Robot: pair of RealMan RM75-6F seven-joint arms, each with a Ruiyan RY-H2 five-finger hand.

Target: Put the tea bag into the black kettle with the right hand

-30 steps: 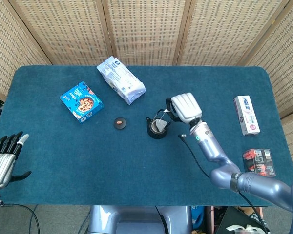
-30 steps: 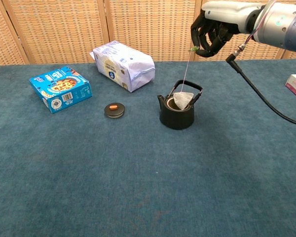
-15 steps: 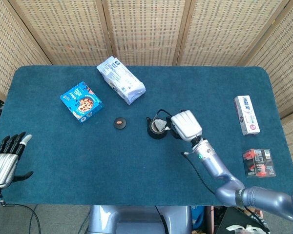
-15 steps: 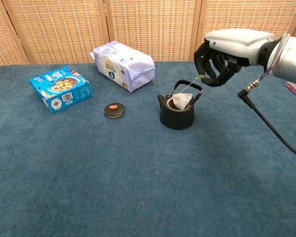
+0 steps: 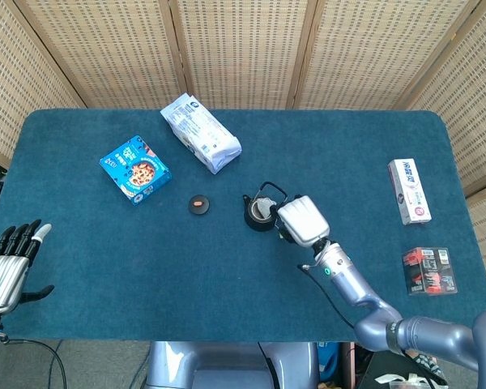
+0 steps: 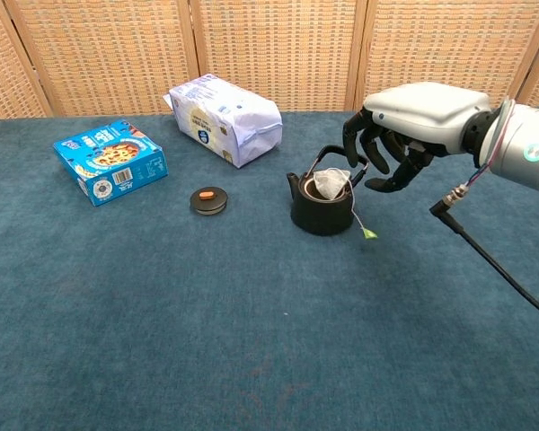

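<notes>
Tea bag [image 6: 328, 184] in black kettle [image 6: 322, 206] mouth — tag outside; right hand [image 6: 393, 153] beside, fingers spread, holding nothing; left hand [image 5: 4, 263] open.

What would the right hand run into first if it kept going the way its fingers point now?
Most likely the black kettle. The right hand sits just beside it, fingers curled toward its handle and the white tea bag at the opening. Depth is unclear, so it could graze the handle first.

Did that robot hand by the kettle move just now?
Yes. The right robot hand came down beside the kettle and let the tag fall.
</notes>
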